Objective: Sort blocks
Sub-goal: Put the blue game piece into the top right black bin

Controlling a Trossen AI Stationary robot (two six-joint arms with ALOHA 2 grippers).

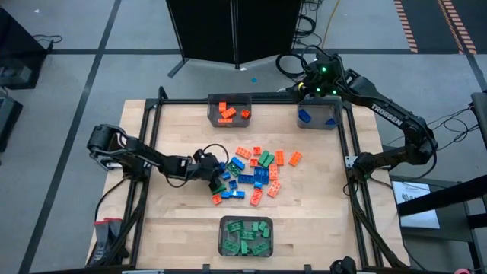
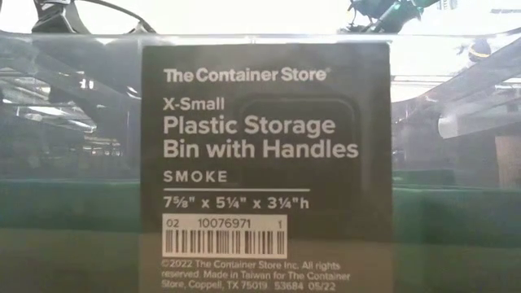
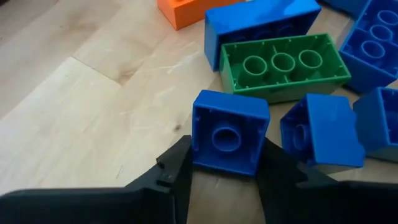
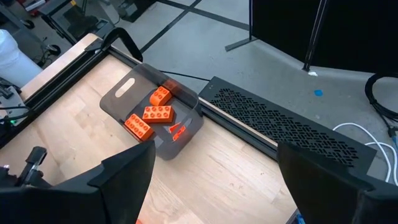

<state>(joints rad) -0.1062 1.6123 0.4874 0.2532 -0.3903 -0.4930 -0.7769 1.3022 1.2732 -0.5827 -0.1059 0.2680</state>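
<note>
Now the left gripper (image 3: pixel 225 167) clamps a square blue block (image 3: pixel 229 132) at the pile's (image 1: pixel 255 171) left edge, hollow underside facing the wrist; bare table (image 3: pixel 81 112) lies leftward. Right gripper (image 4: pixel 214 180) gapes over the blue bin (image 1: pixel 318 116).

The left arm reaches low across the table from its left edge, wrist turned toward the middle, and the left gripper (image 3: pixel 225 168) has its two dark fingers pressed against the sides of a small blue block (image 3: pixel 229 131). The right arm is folded up over the table's far right corner, its right gripper (image 4: pixel 214 180) held high with fingers spread wide and nothing between them.
</note>
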